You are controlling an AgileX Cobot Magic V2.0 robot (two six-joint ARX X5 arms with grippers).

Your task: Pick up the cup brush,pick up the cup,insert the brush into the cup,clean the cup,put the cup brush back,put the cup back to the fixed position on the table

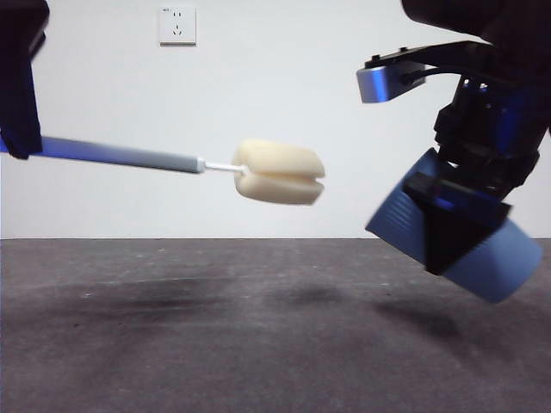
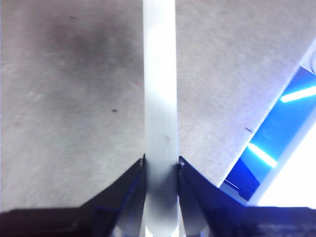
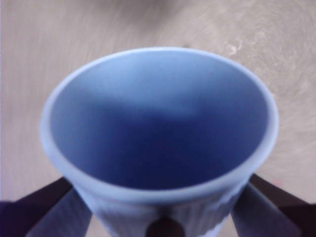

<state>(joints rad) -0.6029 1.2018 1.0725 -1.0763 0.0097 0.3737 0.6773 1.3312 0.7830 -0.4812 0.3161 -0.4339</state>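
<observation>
While both arms hold their loads in the air, the cup (image 1: pixel 482 254) hangs tilted at the right of the front view, clear of the bench (image 1: pixel 215 344), with its mouth turned up and to the left. Its inside is bare blue in the right wrist view, nothing in it. The right tool (image 3: pixel 163 217) is clenched on the cup's ribbed wall, one jaw on each side. Over at the left, the left tool (image 2: pixel 161 165) is clamped around the grey handle of the cup brush (image 1: pixel 215 165), which lies almost level above the bench. Its cream sponge head (image 1: pixel 280 172) points toward the cup but stays well apart from it, open air between the two. A white wall socket (image 1: pixel 177 25) sits high on the wall behind. Faint shadows lie on the bench beneath brush and cup
</observation>
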